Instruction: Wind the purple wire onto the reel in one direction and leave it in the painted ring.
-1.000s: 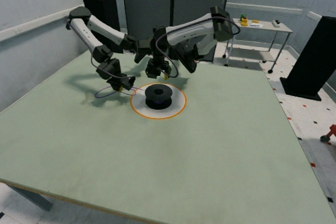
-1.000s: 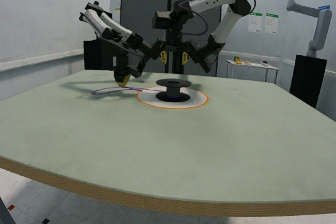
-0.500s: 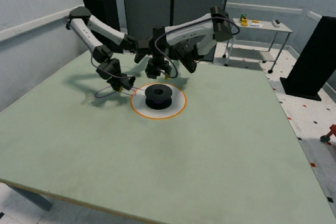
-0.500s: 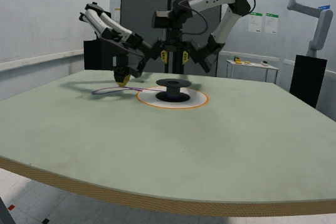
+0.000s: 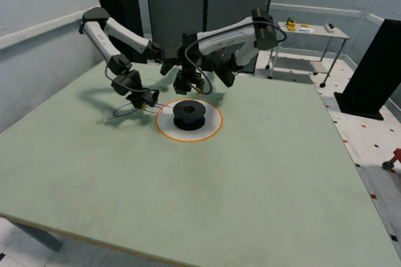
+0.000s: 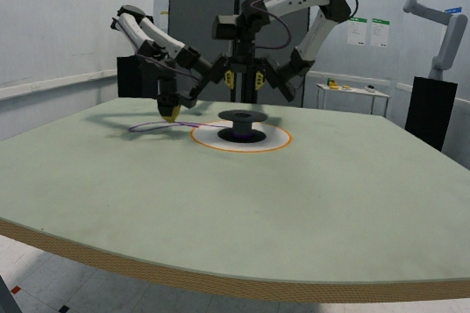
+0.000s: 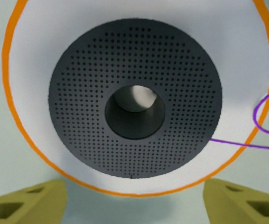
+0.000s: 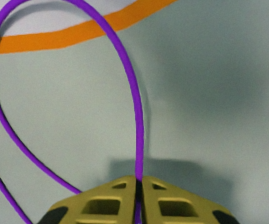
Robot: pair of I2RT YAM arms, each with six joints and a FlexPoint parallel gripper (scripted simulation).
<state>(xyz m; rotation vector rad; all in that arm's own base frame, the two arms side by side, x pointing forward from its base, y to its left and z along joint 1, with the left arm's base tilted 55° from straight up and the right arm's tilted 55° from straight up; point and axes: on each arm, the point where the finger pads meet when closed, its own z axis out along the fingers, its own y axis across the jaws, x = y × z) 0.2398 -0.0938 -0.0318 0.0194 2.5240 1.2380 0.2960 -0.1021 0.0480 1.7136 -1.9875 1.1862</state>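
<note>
The black reel (image 5: pixel 180 110) (image 6: pixel 228 115) (image 7: pixel 85 100) lies flat inside the orange painted ring (image 5: pixel 222 120) (image 6: pixel 291 138) (image 7: pixel 6 75) (image 8: pixel 60 39). A little purple wire shows around its core. The rest of the purple wire (image 5: pixel 121 116) (image 6: pixel 130 129) (image 7: pixel 265 147) (image 8: pixel 139 130) leaves the reel and lies in loops across the ring's edge, on the picture's left in the top and exterior views. My right gripper (image 5: pixel 144 106) (image 6: pixel 170 115) (image 8: pixel 138 184) is shut on the wire, low over the table. My left gripper (image 6: pixel 244 81) (image 7: pixel 134 187) is open and empty, above and behind the reel, pointing down.
The arms reach in from the back of the green table (image 5: pixel 224 191) (image 6: pixel 245 215), and their forearms stand well apart. The left arm is on the picture's right in the top and exterior views. No other loose object shows near the ring.
</note>
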